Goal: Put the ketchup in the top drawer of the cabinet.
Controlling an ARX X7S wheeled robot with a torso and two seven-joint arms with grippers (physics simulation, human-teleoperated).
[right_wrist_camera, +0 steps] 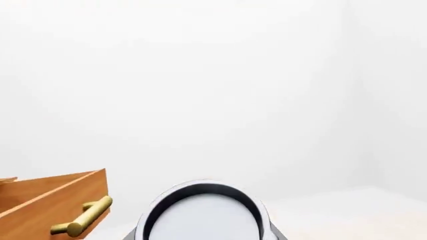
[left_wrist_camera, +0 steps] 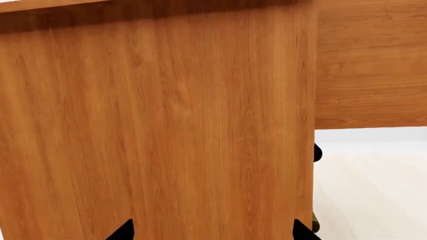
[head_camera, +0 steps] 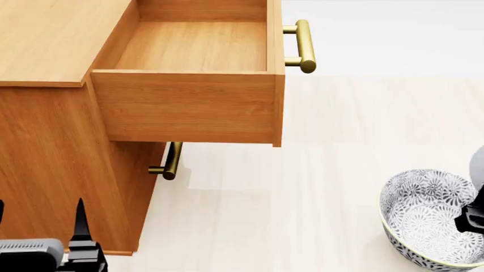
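At the cabinet's upper front: the top drawer [head_camera: 189, 105], orange-brown wood, stands pulled well out. Its interior is bare and open from above, so it is ready to receive the item. Brass bar handle [head_camera: 303, 45] on its face.

Item 1. The cabinet [head_camera: 53, 158], wood-grain, on the pale floor [head_camera: 302, 187]. A lower drawer is shut beneath the open one; only its handle [head_camera: 171, 161] shows.

Item 2. The ketchup [right_wrist_camera: 203, 215]. In the right wrist view only one round grey end with a dark rim is seen, close to the camera and raised against the white wall. It is not yet in the drawer and is well apart from it, off to the drawer's handle side.

Item 3. Right gripper [head_camera: 474, 218], at the head view's right edge above the bowl. Judged to be clamped on the ketchup, since the can hangs clear of any support; its fingers barely show.

Item 4. Left gripper [left_wrist_camera: 213, 232]. Its two black tips are spread wide with nothing between them, facing the cabinet's side panel at close range. It looks parked out of the carrying arm's path.

Item 5. Bowl [head_camera: 400, 195], patterned grey-white, on the floor well clear of the cabinet; no part in the task.

Markings: none legible. The can's label faces away from every camera, and no writing appears elsewhere.
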